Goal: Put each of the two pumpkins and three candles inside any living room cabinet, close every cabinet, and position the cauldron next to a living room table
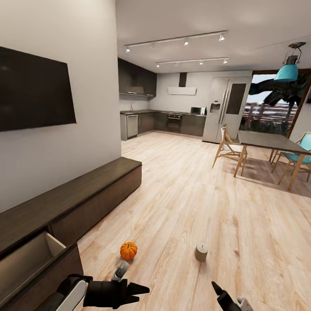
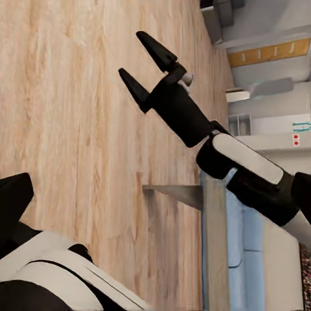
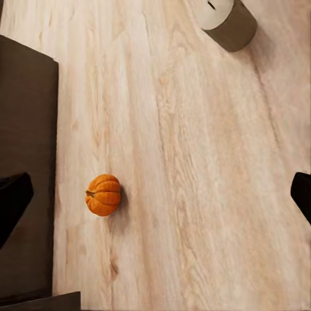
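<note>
Pumpkin (image 1: 128,250): on floor, just ahead of left claw (image 1: 141,293), the nearer one.
Left claw: open, empty.
Right claw (image 1: 215,287): open, empty.

One pumpkin (image 1: 128,250), small, orange, ribbed, dark stem on top, upright on the pale wood floor, just off the front of the cabinet (image 1: 80,201); also seen from above (image 3: 103,194), beside the dark cabinet edge (image 3: 26,162). One candle (image 1: 201,252), short beige-tan cylinder, upright on the floor, well apart from the pumpkin, farther from the cabinet; pale top and tan side visible (image 3: 227,19). Cabinet: long, low, dark brown, along the wall; nearest drawer (image 1: 26,262) pulled open, pale interior showing; farther fronts shut flush.
</note>
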